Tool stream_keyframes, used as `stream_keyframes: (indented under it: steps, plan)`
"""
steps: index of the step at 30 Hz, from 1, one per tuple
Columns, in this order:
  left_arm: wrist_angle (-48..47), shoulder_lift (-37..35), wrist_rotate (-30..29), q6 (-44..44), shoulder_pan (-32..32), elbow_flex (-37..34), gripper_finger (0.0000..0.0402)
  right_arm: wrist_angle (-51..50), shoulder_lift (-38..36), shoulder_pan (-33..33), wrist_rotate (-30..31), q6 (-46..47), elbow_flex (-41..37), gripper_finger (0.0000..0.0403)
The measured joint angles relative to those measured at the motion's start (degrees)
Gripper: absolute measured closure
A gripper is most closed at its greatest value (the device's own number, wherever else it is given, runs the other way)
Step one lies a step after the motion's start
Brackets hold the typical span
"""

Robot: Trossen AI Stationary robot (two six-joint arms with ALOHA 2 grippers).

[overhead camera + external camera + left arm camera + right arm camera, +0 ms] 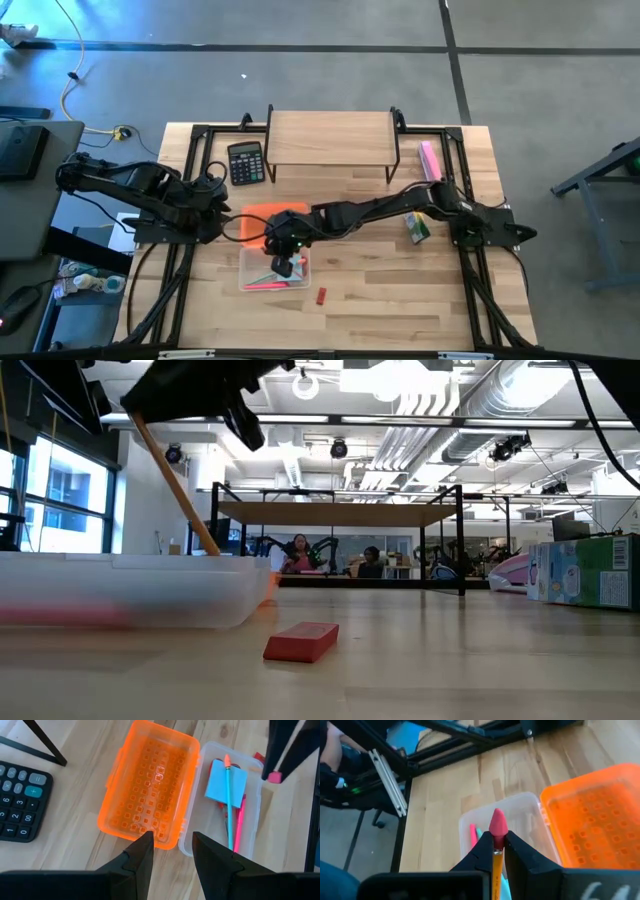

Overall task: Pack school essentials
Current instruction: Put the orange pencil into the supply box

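Right end effector grips a pencil over the clear box; left end effector parted beside orange lid.

Two dark, jointed arms with black two-fingered tools

Both arms, the left arm and the right arm, are built of matte black segments joined by bulkier rounded housings, and thin black cables are looped along them. A small green light is seen near the wrist of the right arm. The left tool is formed of two flat, black, wedge-shaped fingers tapering to blunt tips. The right tool is made of two similar black fingers with angular, faceted sides; pale lettering is partly seen on its body, too cut off to be read.
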Motion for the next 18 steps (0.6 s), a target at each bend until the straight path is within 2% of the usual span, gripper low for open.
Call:
stream_keyframes:
  steps: [6,14,18]
  plan:
    - [-0.02,-0.02,0.00,-0.07,-0.02,0.00,0.0275,-0.67,0.13,-0.07,-1.03,-0.04,0.00,0.0382]
    - [-0.02,-0.01,0.00,0.08,0.01,0.00,0.0275,-0.71,0.13,-0.11,-1.03,1.22,0.00,0.0306]
    - [-0.02,-0.02,0.00,0.10,0.01,0.00,0.0275,-0.74,0.13,-0.13,-1.03,1.22,0.02,0.0287]
